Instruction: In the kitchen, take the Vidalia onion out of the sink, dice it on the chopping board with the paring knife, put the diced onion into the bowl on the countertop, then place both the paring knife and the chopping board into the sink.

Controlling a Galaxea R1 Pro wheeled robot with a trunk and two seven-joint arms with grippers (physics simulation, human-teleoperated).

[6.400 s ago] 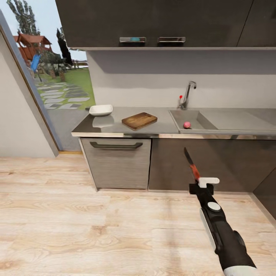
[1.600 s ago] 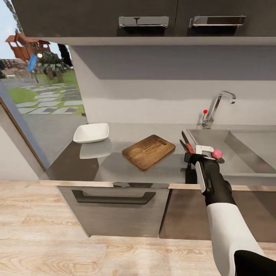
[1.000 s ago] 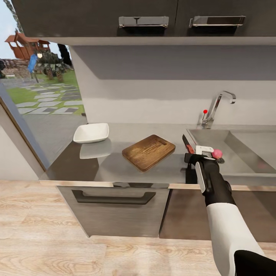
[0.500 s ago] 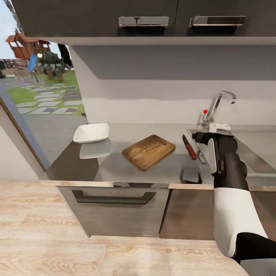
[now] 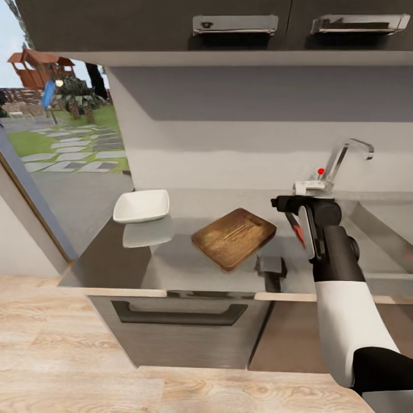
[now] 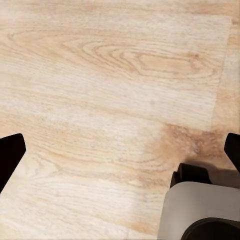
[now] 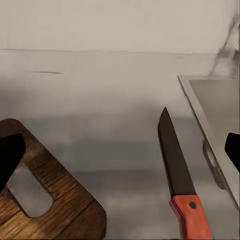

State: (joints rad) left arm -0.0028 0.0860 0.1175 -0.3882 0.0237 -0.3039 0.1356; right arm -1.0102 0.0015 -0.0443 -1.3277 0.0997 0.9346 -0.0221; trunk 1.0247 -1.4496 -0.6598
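Observation:
The paring knife [image 7: 180, 170] lies flat on the countertop [image 5: 172, 258] between the chopping board [image 5: 234, 238] and the sink [image 5: 384, 241]; in the head view its red handle [image 5: 297, 232] peeks out under my right gripper [image 5: 295, 199]. That gripper hovers above the knife, open, with its fingers spread to both sides of the right wrist view. The board's handle hole [image 7: 27, 192] points toward the knife. At the counter's left end sits the white bowl [image 5: 142, 206]. The onion is hidden behind my right arm. My left gripper [image 6: 120, 150] hangs open over the wooden floor.
The chrome tap [image 5: 347, 155] and its red knob [image 5: 321, 171] stand just behind my right gripper. Dark wall cabinets [image 5: 229, 26] hang overhead. A glass door onto a garden [image 5: 63, 143] is at the left. The sink rim [image 7: 205, 115] runs close beside the blade.
My right gripper has let go of the knife, left it on the counter beside the sink, opened and risen. The head camera has shifted slightly, and the arm now covers the onion.

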